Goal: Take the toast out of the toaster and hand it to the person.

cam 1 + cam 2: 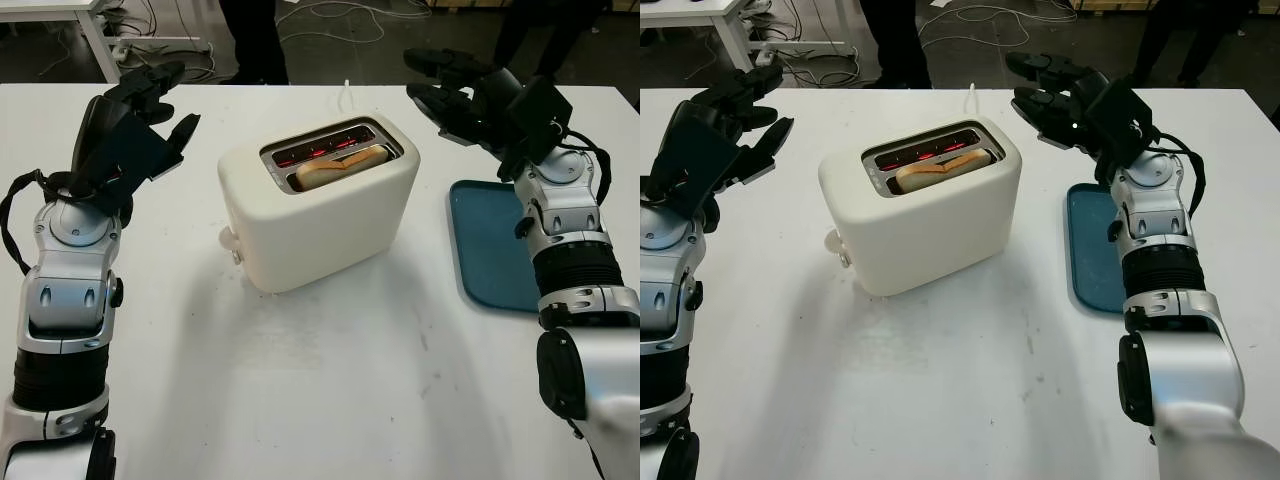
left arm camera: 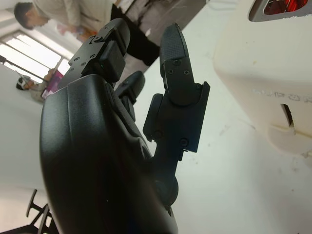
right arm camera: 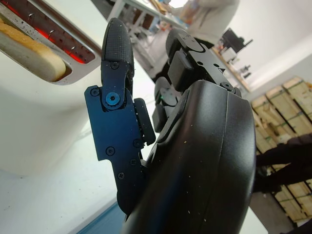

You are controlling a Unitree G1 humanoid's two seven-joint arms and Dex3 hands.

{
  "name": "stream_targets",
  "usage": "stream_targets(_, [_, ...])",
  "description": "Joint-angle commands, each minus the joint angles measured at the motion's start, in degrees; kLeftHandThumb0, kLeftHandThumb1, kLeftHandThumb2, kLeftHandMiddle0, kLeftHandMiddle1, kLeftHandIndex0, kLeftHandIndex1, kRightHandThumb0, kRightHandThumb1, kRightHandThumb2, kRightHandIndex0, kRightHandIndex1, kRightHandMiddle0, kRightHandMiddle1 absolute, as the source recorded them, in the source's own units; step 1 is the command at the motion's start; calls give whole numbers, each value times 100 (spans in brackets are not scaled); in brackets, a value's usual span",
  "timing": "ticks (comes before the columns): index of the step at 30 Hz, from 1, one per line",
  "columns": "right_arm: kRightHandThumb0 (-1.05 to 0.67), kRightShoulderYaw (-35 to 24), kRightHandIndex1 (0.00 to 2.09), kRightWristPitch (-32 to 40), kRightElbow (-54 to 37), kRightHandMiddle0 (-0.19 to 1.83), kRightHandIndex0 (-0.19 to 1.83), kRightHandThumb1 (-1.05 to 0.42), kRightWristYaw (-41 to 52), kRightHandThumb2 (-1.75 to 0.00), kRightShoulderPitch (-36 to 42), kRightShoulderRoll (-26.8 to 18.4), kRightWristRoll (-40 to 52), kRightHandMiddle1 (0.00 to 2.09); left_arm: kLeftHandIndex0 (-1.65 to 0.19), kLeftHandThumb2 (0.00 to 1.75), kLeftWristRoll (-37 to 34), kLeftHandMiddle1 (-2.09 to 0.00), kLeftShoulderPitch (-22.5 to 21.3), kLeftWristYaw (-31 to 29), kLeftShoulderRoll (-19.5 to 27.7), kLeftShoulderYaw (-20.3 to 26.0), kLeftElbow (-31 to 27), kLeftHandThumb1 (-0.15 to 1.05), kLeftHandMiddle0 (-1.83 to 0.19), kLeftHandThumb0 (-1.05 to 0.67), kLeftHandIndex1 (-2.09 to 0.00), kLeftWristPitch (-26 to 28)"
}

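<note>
A cream toaster [image 1: 318, 205] stands in the middle of the white table [image 1: 330, 380], turned at an angle, with two slots in its metal top. The slot nearer the robot holds one slice of toast [image 1: 342, 167], pale with a browned crust, lying low in the opening so only its upper edge shows; the far slot holds nothing visible, and its heating wires glow red. A faint embossed marking runs along the toaster's side in the left wrist view, too indistinct to read. To the right of the toaster a dark blue tray [image 1: 492, 245] lies flat on the table with nothing on its visible surface. The left hand [image 1: 150, 110] hangs above the table to the left of the toaster, holding nothing, well apart from it. The right hand [image 1: 450, 90] is raised to the right of the toaster near its far corner, also unladen and not touching it. A person's dark trousers [image 1: 252, 40] show beyond the table's far edge
</note>
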Motion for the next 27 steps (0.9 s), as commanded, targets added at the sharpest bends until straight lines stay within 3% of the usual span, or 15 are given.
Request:
stream_targets(1, [-61, -4, 1, 0, -39, 41, 39, -92, 1, -38, 64, 6, 40, 0, -37, 48, 6, -84, 10, -19, 35, 23, -53, 92, -4, -47, -12, -20])
stream_targets(27, [-61, 8, 1, 185, -273, 39, 38, -92, -6, -40, 187, 4, 44, 0, -35, 46, -236, -84, 53, 21, -126, 105, -4, 92, 0, -47, -11, -49])
